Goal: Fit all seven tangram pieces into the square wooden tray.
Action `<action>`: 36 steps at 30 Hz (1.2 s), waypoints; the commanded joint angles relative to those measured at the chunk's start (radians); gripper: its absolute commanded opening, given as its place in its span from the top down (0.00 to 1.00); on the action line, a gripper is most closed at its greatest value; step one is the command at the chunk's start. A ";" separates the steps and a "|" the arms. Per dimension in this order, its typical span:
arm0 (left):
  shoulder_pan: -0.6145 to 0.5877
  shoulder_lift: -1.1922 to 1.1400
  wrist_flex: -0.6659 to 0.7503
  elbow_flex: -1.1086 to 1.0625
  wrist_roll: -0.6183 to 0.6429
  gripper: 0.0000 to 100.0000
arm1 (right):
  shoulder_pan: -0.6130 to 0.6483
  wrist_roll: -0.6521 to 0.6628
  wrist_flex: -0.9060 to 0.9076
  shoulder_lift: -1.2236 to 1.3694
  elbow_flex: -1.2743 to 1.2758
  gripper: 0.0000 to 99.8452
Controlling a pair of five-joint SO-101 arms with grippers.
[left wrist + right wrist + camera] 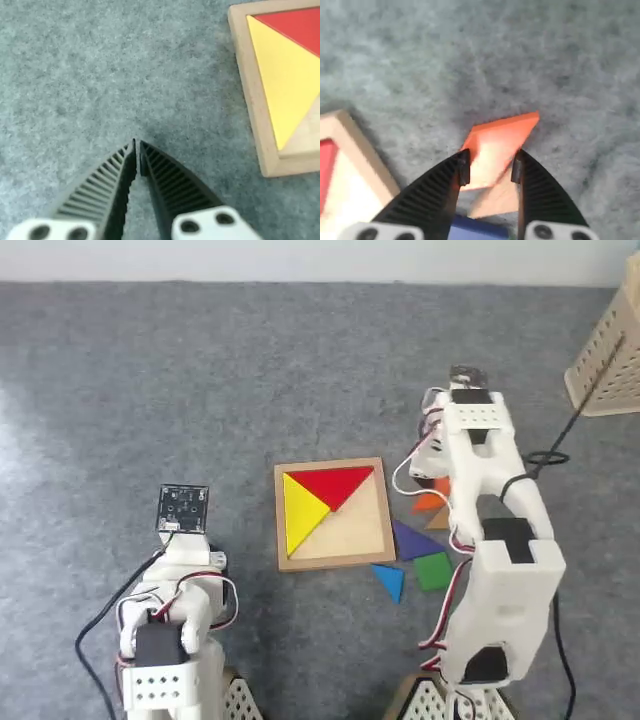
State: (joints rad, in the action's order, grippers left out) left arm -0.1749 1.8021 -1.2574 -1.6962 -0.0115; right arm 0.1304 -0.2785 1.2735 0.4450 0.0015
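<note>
From above, the wooden tray [330,562] sits mid-worktop [200,370] with a red triangle [335,483] and a yellow triangle [300,510] seated inside. Loose beside its right edge lie a purple piece [412,539], a green piece [433,570] and a blue triangle [389,580]. In the left wrist view, the left end effector [136,150] is clenched on nothing, tips together over grey worktop, well apart from the tray's corner. In the right wrist view, the right end effector [490,167] grasps an orange piece [497,145] above a tan piece [495,200], just beside the tray.
</note>
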 commanded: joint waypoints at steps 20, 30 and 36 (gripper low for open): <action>-0.005 0.017 -0.005 0.012 0.008 0.99 | -0.099 0.107 -0.024 0.035 -0.137 0.99; -0.005 0.017 -0.005 0.012 0.008 0.99 | -0.182 0.865 0.298 0.036 -0.385 0.99; -0.005 0.017 -0.005 0.012 0.008 0.99 | -0.168 0.947 0.291 0.134 -0.379 0.98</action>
State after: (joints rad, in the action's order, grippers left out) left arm -0.1765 1.8021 -1.2574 -1.6962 -0.0115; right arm -0.0430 0.6391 1.5727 0.5554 -0.3299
